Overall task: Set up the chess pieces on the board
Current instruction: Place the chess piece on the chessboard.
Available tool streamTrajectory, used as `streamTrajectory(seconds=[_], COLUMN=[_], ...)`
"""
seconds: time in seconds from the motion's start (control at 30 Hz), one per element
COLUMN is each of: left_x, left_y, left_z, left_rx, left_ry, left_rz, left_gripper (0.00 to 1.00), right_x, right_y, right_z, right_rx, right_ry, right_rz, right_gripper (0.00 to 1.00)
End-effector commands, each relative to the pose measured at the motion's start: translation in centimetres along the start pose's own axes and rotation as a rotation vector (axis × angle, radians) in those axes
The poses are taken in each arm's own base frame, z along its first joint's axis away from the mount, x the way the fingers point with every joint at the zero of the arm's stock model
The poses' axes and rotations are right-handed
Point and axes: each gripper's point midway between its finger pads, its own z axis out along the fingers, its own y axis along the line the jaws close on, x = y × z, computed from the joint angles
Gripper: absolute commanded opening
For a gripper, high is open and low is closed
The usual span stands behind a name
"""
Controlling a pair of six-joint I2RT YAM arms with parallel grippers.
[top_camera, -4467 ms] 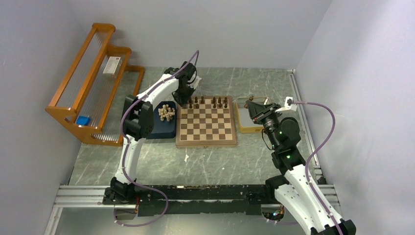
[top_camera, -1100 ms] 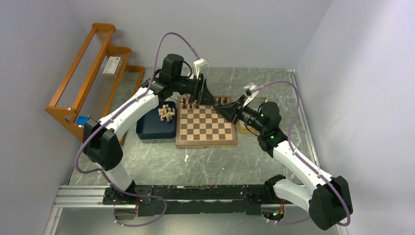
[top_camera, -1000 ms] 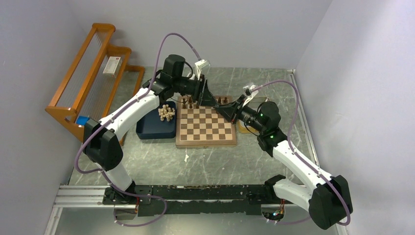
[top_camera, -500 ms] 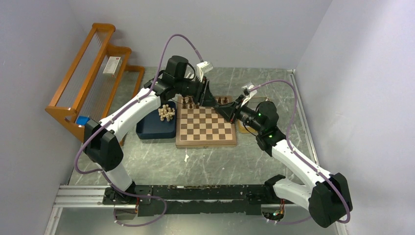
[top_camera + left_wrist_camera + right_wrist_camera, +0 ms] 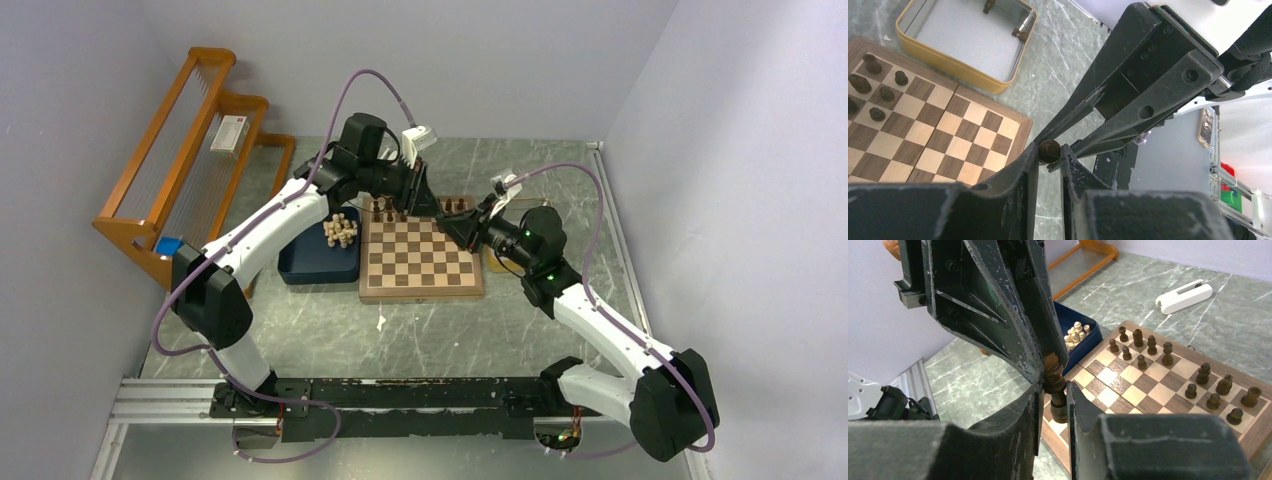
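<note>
My two grippers meet tip to tip above the far part of the board [image 5: 421,291]. The left gripper [image 5: 1050,151] is shut on the head of a dark brown chess piece [image 5: 1049,150]. The right gripper [image 5: 1054,390] is shut on the stem of that same piece [image 5: 1054,382], which hangs above the board's [image 5: 1158,385] far part. In the top view the left gripper [image 5: 436,211] and right gripper [image 5: 448,218] hide the piece. Several dark pieces [image 5: 1148,347] stand on the two far rows. Cream pieces [image 5: 340,231] are heaped in the dark blue tray [image 5: 300,271].
A yellow tray [image 5: 948,65] right of the board holds two dark pieces [image 5: 1020,34]. An orange wooden rack [image 5: 185,170] stands at the far left. A white object [image 5: 1183,294] lies on the table beyond the board.
Both arms have swung from the trays' sides to meet above the board. In the last second the joined grippers have shifted slightly, still touching tip to tip.
</note>
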Motion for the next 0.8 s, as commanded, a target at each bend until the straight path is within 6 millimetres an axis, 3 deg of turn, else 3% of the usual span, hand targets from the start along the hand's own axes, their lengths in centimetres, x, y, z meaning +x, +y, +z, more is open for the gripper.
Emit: streamTrajectory(seconds=[0.0, 0.4, 0.77], left_x=[-1.4, -2.4, -3.6], left_y=[-0.1, 3.6, 10.1], left_z=[-0.3, -0.3, 0.4], left_rx=[-0.044, -0.268, -0.529], left_ry=[-0.028, -0.067, -0.172], left_rz=[0.061, 0.109, 0.095], left_gripper=[0.17, 0.14, 0.13], right_x=[-0.7, 1.3, -0.4], right_y=[0.1, -1.3, -2.4], right_z=[0.4, -0.6, -3.9], right_rx=[0.001, 0.087, 0.267], right_ry=[-0.014, 0.055, 0.059], right_rz=[-0.03, -0.019, -0.013], right_gripper=[0.29, 0.52, 0.69])
